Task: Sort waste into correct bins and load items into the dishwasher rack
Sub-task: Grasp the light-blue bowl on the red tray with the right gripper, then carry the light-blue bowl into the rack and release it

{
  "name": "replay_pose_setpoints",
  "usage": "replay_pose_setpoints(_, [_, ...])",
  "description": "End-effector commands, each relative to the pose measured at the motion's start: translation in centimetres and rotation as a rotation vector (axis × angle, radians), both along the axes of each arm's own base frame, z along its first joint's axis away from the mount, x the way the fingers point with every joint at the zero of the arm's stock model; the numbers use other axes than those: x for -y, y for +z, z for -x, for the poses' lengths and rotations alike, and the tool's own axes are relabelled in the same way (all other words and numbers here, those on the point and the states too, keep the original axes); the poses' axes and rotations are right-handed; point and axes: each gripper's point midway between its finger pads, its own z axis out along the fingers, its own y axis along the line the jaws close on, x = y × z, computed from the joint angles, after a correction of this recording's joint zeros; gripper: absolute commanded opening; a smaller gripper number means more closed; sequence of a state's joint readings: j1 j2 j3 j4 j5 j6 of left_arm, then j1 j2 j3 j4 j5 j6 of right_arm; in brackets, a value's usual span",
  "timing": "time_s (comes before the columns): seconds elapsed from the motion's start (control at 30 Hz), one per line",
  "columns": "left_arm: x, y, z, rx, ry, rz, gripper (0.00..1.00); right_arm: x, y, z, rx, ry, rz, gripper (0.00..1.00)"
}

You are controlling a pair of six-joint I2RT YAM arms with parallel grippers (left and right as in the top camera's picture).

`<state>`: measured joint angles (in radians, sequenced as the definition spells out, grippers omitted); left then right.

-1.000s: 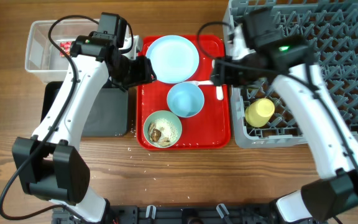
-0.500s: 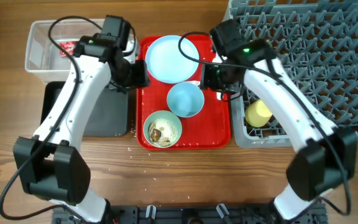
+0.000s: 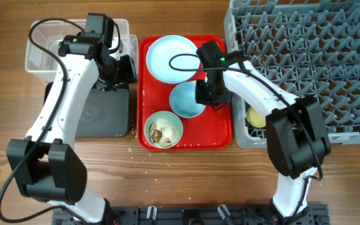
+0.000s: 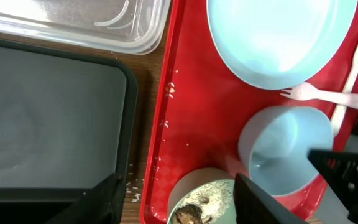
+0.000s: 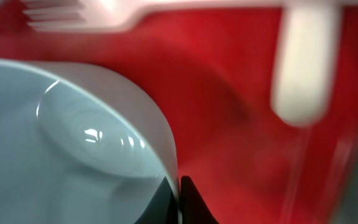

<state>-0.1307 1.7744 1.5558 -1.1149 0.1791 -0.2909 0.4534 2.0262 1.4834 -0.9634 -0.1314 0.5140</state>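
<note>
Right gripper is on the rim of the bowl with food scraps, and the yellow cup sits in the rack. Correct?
Not quite. The right gripper is on the rim of the empty bowl, not the scraps bowl. The overhead view shows this, and the right wrist view shows that rim between its fingers. The yellow cup does sit in the rack.

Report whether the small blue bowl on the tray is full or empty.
Empty: the blue bowl shows a bare, glossy inside; scraps lie only in the green bowl.
</note>
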Motion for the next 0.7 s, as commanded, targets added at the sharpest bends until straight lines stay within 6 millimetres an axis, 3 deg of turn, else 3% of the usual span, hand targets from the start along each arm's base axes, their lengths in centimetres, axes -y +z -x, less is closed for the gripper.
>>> replay_pose_setpoints(0.0, [-0.3, 0.5, -0.3, 0.020, 0.011, -0.009, 0.59, 2.8, 8.7, -2.6, 0.208, -0.027, 0.085, 0.04])
replay_pose_setpoints(0.07, [-0.3, 0.5, -0.3, 0.020, 0.011, -0.009, 0.60, 6.1, 14.9, -3.9, 0.381, -0.087, 0.193, 0.04])
replay_pose_setpoints(0.1, [-0.3, 0.5, -0.3, 0.020, 0.010, -0.009, 0.60, 8.8, 18.2, -4.8, 0.509, -0.149, 0.294, 0.04])
replay_pose_setpoints(0.17, [-0.3, 0.5, -0.3, 0.020, 0.010, -0.009, 0.60, 14.0, 22.5, -6.0, 0.694, -0.294, 0.541, 0.05])
replay_pose_setpoints(0.23, [-0.3, 0.5, -0.3, 0.020, 0.010, -0.009, 0.60, 17.3, 24.2, -7.6, 0.794, -0.380, 0.733, 0.04])
replay_pose_setpoints(0.27, [-0.3, 0.5, -0.3, 0.020, 0.010, -0.009, 0.60, 18.3, 24.2, -9.2, 0.819, -0.374, 0.821, 0.04])
replay_pose_setpoints(0.37, [-0.3, 0.5, -0.3, 0.020, 0.010, -0.009, 0.60, 19.2, 22.1, -14.3, 0.835, -0.258, 0.976, 0.04])
replay_pose_setpoints(0.43, [-0.3, 0.5, -0.3, 0.019, 0.010, -0.009, 0.60, 20.3, 21.6, -17.3, 0.847, -0.228, 1.194, 0.04])
replay_pose_setpoints(0.57, [-0.3, 0.5, -0.3, 0.019, 0.010, -0.009, 0.60, 21.2, 19.3, -21.5, 0.869, -0.182, 1.301, 0.04])
replay_pose_setpoints(0.67, [-0.3, 0.5, -0.3, 0.020, 0.010, -0.009, 0.60, 20.7, 18.0, -22.3, 0.869, -0.133, 1.273, 0.05])
